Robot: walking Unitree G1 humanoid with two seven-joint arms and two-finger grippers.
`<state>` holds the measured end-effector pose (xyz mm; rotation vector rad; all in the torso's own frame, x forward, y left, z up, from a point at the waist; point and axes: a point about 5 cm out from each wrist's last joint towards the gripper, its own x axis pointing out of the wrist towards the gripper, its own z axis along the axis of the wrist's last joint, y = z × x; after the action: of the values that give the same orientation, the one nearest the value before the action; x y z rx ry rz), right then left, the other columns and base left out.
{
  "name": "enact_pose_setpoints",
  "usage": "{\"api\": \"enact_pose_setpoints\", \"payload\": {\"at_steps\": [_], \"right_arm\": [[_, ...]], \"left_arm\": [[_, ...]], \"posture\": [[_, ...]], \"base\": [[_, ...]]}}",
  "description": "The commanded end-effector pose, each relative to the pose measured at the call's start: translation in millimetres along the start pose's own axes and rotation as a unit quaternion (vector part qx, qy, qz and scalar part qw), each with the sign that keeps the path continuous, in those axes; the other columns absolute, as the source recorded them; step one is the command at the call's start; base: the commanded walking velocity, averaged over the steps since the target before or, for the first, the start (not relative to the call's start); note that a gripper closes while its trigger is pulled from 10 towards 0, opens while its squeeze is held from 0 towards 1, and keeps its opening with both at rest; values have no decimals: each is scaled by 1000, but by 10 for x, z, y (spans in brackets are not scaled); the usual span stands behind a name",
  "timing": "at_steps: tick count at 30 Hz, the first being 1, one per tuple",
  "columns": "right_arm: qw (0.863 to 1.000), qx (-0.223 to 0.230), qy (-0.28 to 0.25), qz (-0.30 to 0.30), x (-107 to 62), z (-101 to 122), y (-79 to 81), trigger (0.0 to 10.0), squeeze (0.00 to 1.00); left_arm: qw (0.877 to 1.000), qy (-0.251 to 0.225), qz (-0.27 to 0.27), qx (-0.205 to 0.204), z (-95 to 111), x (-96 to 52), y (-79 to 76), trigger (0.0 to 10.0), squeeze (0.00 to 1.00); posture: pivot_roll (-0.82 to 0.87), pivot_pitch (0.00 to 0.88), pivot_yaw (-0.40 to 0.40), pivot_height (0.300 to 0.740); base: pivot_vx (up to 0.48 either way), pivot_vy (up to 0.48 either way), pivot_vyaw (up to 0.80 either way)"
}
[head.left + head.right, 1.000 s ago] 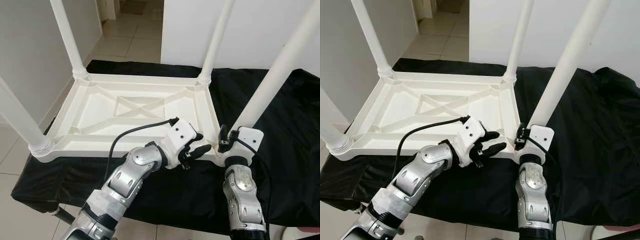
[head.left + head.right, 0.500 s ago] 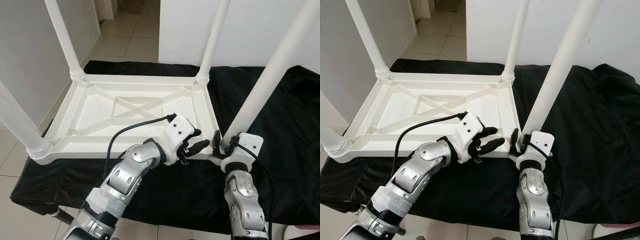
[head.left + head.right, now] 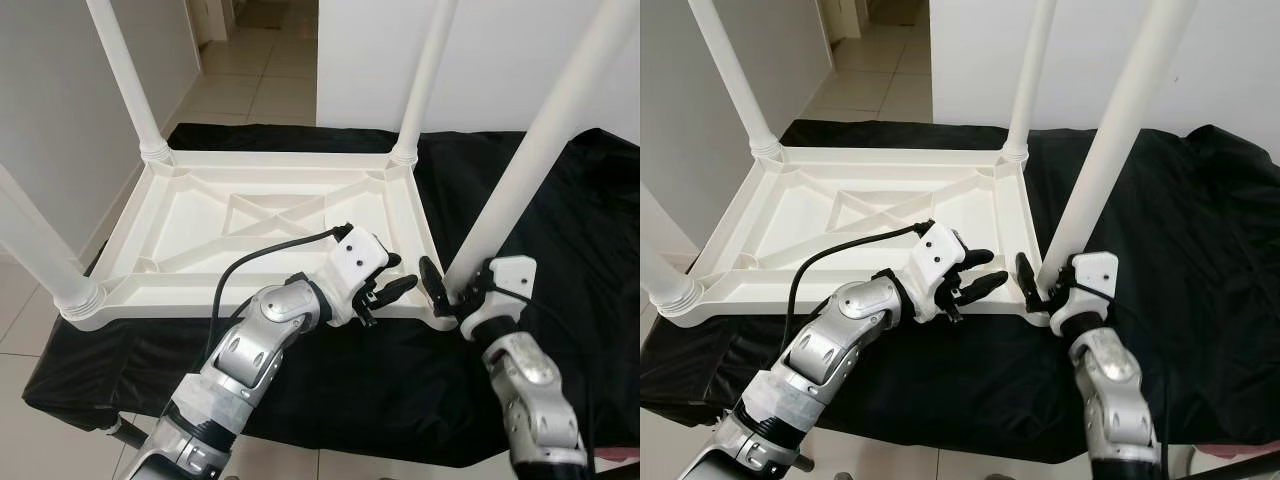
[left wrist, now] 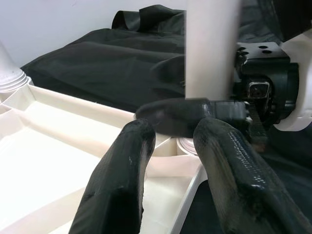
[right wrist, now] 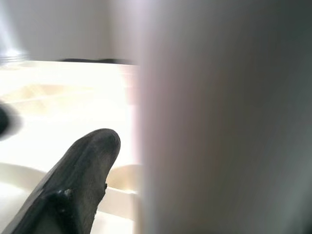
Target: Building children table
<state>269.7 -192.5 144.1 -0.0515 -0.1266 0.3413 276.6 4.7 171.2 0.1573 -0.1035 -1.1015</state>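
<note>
The upturned white plastic children's table (image 3: 270, 215) lies on a black cloth (image 3: 560, 230). The right gripper (image 3: 447, 288), fingers spread, straddles the near-right white leg (image 3: 520, 175) at its base; the left gripper (image 3: 385, 292), slightly parted, hovers just beside. Seating the leg probably needs it kept upright while turning.

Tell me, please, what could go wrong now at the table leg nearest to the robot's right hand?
The right hand straddles the near right leg low at its socket, so a sideways pull might tilt the tall leg. The left hand hovers open beside the tabletop rim; the upturned top could slide on the black cloth.
</note>
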Motion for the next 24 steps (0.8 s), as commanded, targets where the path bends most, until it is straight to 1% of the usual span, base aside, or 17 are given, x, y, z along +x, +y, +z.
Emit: {"api": "enact_pose_setpoints", "payload": {"at_steps": [1, 3, 4, 6, 8, 9, 10, 12, 13, 14, 15, 21, 24], "right_arm": [[997, 11, 4, 73, 41, -25, 57, 10000, 0], [997, 11, 4, 73, 41, -25, 57, 10000, 0], [995, 16, 10, 100, 51, -30, 63, 10000, 0], [993, 2, 24, 119, 87, -39, -12, 10000, 0], [993, 2, 24, 119, 87, -39, -12, 10000, 0], [991, -1, 32, 127, 99, -45, -48, 10000, 0], [990, -2, 38, 135, 100, -54, -79, 9569, 0], [990, -2, 38, 135, 100, -54, -79, 9569, 0], [989, 0, 43, 142, 91, -64, -100, 8627, 0], [989, 0, 43, 142, 91, -64, -100, 8627, 0], [988, -2, 52, 147, 58, -100, -161, 0, 0], [987, -2, 55, 152, 31, -129, -211, 0, 0], [988, 9, 57, 143, 3, -149, -208, 0, 0]], "left_arm": [[1000, 2, 21, 5, -23, -13, 15, 10000, 0], [1000, 2, 21, 5, -23, -13, 15, 10000, 0], [1000, 2, 20, 6, -19, -12, 12, 10000, 0], [1000, 6, 15, -3, -19, -20, 9, 10000, 0], [1000, 6, 15, -3, -19, -20, 9, 10000, 0], [1000, 6, 14, -6, -18, -29, 11, 10000, 0], [1000, 6, 15, -7, -19, -40, 12, 10000, 0], [1000, 6, 15, -7, -19, -40, 12, 10000, 0], [1000, 6, 17, -7, -20, -48, 12, 10000, 0], [1000, 6, 17, -7, -20, -48, 12, 10000, 0], [1000, 6, 18, -6, -22, -58, 8, 10000, 0], [1000, 5, 19, -5, -24, -67, 4, 10000, 0], [1000, 5, 17, -9, -30, -83, 2, 10000, 0]], "posture": [[-140, 0, 36, 740], [-140, 0, 36, 740], [-135, 0, 32, 740], [-114, 0, 20, 740], [-114, 0, 20, 740], [-105, 0, 15, 740], [-98, 0, 11, 740], [-98, 0, 11, 740], [-98, 0, 11, 740], [-98, 0, 11, 740], [-99, 0, 13, 740], [-100, 0, 14, 740], [-108, 0, 22, 740]], "base": [[0, 0, 0], [0, 0, 0], [0, 0, 0], [0, 0, 0], [0, 0, 0], [0, 0, 0], [0, 0, 0], [0, 0, 0], [0, 0, 0], [0, 0, 0], [0, 0, 0], [0, 0, 0], [0, 0, 0]]}}
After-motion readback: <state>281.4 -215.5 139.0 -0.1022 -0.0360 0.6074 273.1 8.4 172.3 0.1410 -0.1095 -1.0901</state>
